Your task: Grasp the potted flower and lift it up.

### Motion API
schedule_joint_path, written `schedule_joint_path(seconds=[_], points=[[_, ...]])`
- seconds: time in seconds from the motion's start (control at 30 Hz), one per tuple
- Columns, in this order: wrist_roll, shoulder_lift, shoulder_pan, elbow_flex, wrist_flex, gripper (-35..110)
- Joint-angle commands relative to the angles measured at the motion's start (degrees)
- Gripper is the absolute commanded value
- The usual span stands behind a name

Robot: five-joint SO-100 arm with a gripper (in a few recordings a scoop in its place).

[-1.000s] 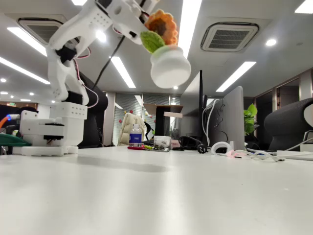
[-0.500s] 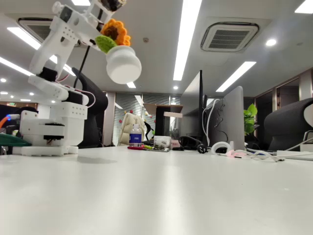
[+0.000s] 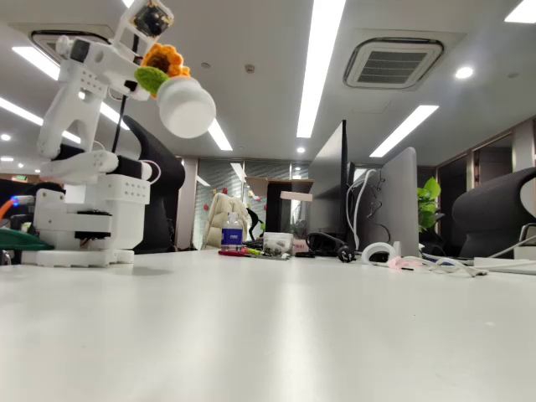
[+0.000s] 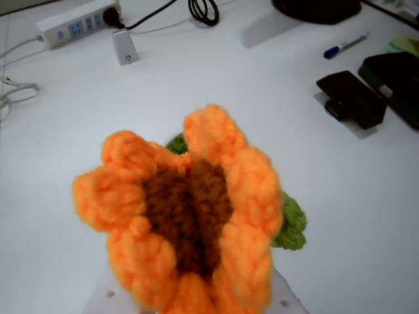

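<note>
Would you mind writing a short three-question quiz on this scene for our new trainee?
1. True or false: the flower in its pot stands on the table.
2. In the fixed view, the pot's base faces: A) up at the ceiling, B) right and slightly down, toward the camera, C) toward the arm's base.
3. Fill in: in the wrist view, the petals are orange and the centre is ____.

Key
1. False: the gripper holds it high above the table.
2. B.
3. Brown.
</note>
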Motion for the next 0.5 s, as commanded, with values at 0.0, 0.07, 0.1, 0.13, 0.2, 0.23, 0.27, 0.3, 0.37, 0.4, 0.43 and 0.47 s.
schedule_joint_path(seconds=[0.0, 0.07, 0.1, 0.13, 0.2, 0.23, 0.27, 0.3, 0.37, 0.4, 0.43, 0.47], points=[[-1.3, 3.1, -0.4, 0.9, 0.7, 0], [-1.4, 4.7, -0.4, 1.1, 0.7, 0], [-1.4, 5.4, -0.4, 1.3, 0.7, 0], [-1.4, 5.4, -0.4, 1.0, 0.9, 0], [-1.4, 5.4, -0.4, 0.4, 0.8, 0], [-1.3, 5.4, -0.4, -0.1, 0.7, 0], [-1.3, 5.4, -0.4, -0.5, 0.5, 0], [-1.3, 5.4, -0.4, -1.1, 0.4, 0], [-1.3, 5.4, -0.4, -2.3, 0.4, 0], [-1.3, 5.4, -0.5, -2.9, 0.6, 0], [-1.3, 5.4, -0.5, -3.3, 0.7, 0], [-1.3, 5.4, -0.5, -3.5, 0.7, 0]])
